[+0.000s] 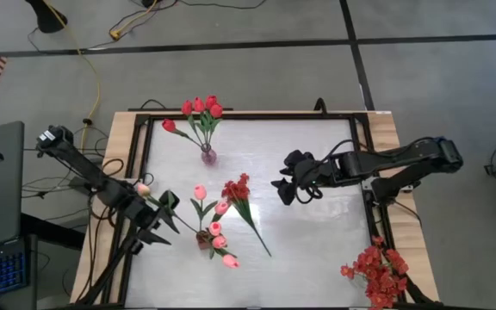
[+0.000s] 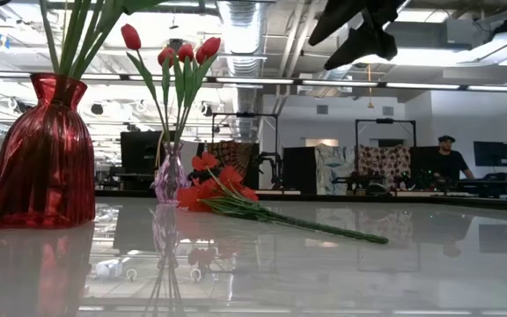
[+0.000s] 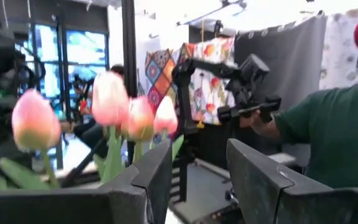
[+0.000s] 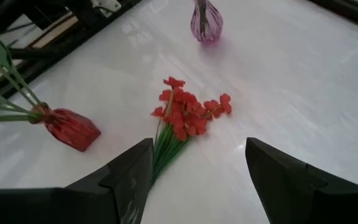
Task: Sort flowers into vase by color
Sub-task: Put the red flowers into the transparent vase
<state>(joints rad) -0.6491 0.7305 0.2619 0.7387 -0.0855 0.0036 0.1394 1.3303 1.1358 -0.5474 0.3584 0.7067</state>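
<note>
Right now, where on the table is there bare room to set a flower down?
The back right corner, behind the right gripper, is bare. So is the front stretch between the red blossom spray lying on the table and the blossom bunch at the front right edge. It is crowded around the red vase of pink tulips, near the left gripper.

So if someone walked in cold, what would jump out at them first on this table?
Probably the red blossom spray lying flat mid-table, with the right hand hovering open beside it. Next, the pink tulips fanning out of the red vase near the front, close to the left hand, and the red tulips upright in the small purple vase at the back.
</note>
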